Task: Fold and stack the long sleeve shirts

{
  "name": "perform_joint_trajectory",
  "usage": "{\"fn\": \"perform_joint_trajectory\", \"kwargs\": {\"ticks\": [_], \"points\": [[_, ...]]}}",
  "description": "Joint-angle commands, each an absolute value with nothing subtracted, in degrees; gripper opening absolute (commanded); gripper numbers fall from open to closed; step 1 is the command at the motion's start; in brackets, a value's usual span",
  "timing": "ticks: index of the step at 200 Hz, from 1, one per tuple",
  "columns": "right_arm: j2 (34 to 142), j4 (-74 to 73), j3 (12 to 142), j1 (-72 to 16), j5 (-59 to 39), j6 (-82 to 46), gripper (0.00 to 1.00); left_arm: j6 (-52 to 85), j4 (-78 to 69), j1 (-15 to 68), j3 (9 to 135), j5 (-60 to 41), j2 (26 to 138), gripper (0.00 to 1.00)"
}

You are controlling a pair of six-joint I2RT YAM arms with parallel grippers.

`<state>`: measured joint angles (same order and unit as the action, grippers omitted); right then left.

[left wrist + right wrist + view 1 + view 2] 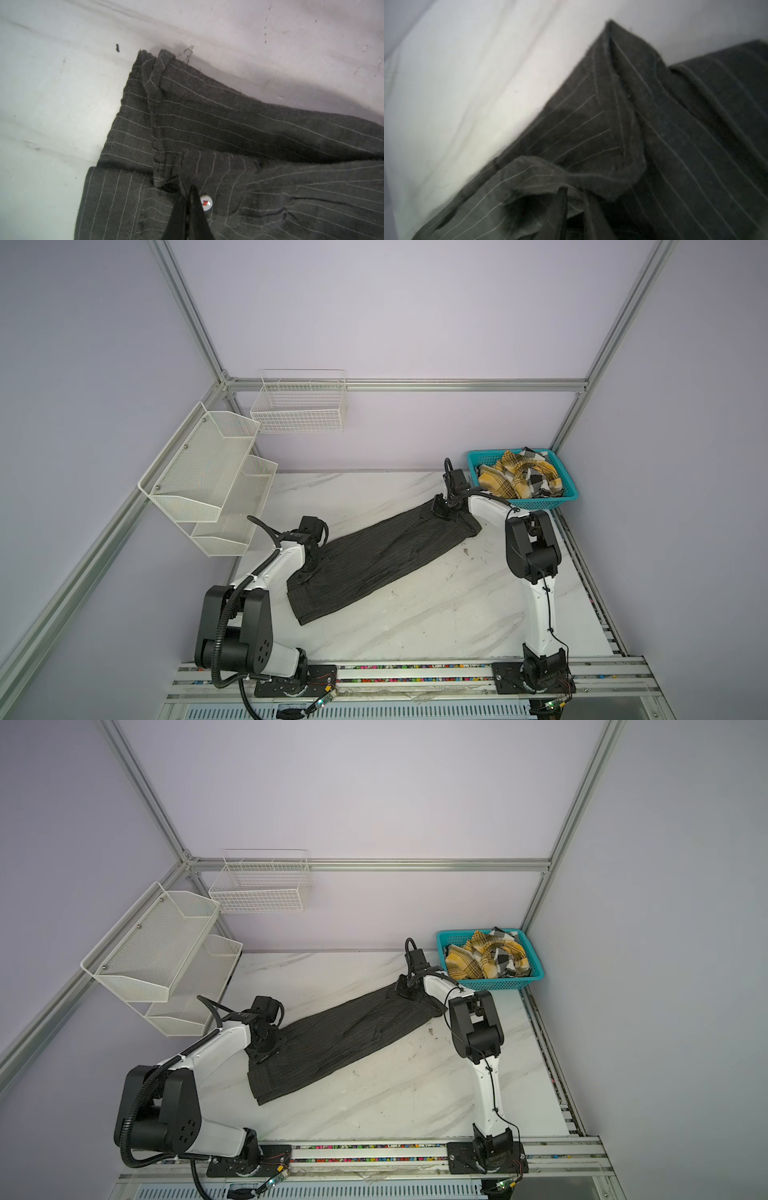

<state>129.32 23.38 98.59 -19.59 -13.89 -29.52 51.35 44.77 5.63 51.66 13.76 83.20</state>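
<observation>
The dark shirt (374,560) lies on the table (436,614), folded into a long strip that runs slantwise from the near left toward the far right corner. Each claw is down on one end of it.

The left gripper (305,572) sits on the strip's near-left end, at its outer edge and a little way in from the hem. From the left wrist view its fingers (182,209) have closed to a point, pinching a small ridge of striped cloth. A pale button (206,203) lies right beside the tips. The shirt's corner stretches flat on the table beyond the claw.

The right gripper (438,514) is on the strip's far-right end, where the cloth bunches up, just left of the teal basket (540,502). The right wrist view is blurred. Its two fingers (560,207) stand a narrow way apart with a stitched edge of the dark shirt between them, and more cloth rises in folds ahead. I cannot tell whether they really grip it or only straddle it.

The plaid shirt (519,479) lies crumpled in the basket in the far right corner, apart from both claws.
</observation>
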Motion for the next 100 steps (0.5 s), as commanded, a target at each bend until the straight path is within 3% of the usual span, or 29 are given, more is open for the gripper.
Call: {"fn": "perform_joint_trajectory", "kwargs": {"ticks": [1,57,100], "points": [[131.4,23.7,100.6,-18.9,-12.4,-28.4,0.22,50.0,46.4,5.1,56.4,15.6,81.7,0.0],[132.4,24.4,98.8,-18.9,-12.2,-27.3,0.23,47.9,47.9,2.4,54.1,16.3,79.2,0.0],[130.4,25.9,99.6,-18.9,-12.1,-25.0,0.37,45.8,47.6,1.0,53.8,17.0,80.2,0.0]]}}
